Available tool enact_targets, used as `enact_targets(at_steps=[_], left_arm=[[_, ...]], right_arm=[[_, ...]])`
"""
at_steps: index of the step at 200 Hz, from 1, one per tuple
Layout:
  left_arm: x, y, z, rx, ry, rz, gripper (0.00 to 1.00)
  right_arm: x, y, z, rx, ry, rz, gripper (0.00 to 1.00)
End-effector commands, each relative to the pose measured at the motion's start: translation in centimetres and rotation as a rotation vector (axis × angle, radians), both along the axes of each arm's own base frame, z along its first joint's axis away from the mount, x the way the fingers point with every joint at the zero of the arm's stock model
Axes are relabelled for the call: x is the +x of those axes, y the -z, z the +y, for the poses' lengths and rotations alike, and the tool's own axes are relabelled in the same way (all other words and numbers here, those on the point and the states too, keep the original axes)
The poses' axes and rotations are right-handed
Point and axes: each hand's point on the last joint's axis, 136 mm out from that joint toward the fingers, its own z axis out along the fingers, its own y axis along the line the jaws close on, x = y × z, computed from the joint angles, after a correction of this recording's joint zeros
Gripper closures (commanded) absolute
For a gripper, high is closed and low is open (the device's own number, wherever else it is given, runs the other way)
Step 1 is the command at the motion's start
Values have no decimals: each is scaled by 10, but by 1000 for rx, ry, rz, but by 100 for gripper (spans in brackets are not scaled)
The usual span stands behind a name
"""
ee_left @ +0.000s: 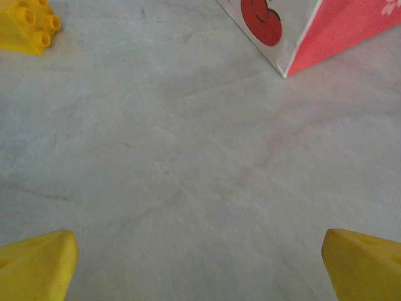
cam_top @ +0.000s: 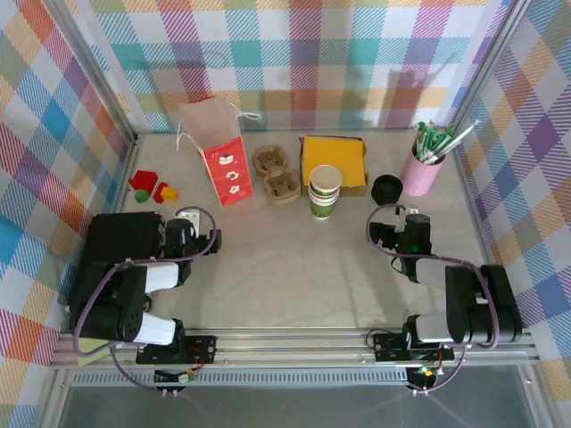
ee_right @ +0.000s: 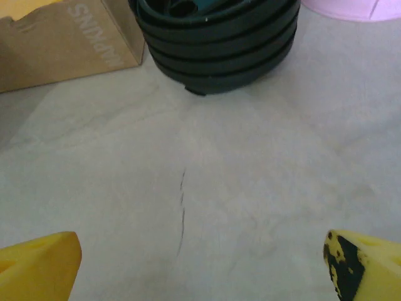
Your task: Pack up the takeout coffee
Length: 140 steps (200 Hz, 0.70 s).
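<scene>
The takeout coffee is out of view; the cups I see are a nested stack of green-banded paper cups (cam_top: 324,190) at the table's middle back. A red and white paper bag (cam_top: 221,152) stands open to its left, and its corner (ee_left: 313,31) shows in the left wrist view. My left gripper (cam_top: 189,217) rests low at the left, below the bag, its yellow fingertips (ee_left: 37,269) wide apart over bare table: open, empty. My right gripper (cam_top: 413,220) sits at the right, facing a stack of black lids (ee_right: 216,44), also open and empty.
A brown cup carrier lies between bag and cups. A cardboard box with yellow napkins (cam_top: 335,160) stands behind the cups. Black lids (cam_top: 387,188) and a pink holder of stirrers (cam_top: 424,169) are back right. Toy bricks (cam_top: 152,187) lie at the left.
</scene>
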Motion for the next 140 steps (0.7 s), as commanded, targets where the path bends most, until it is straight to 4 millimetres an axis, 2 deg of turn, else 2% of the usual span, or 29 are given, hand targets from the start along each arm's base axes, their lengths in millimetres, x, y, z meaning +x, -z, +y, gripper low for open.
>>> enact_targets(at_steps=[1,140], left_arm=[[54,-43,8,-46,-77,-235,0],[53,-44,8,-44,-80,-242,0]], right_arm=[[53,-47,0,-77,-92,-259,1],[53,-47,-1,-77,-92,-260,1]])
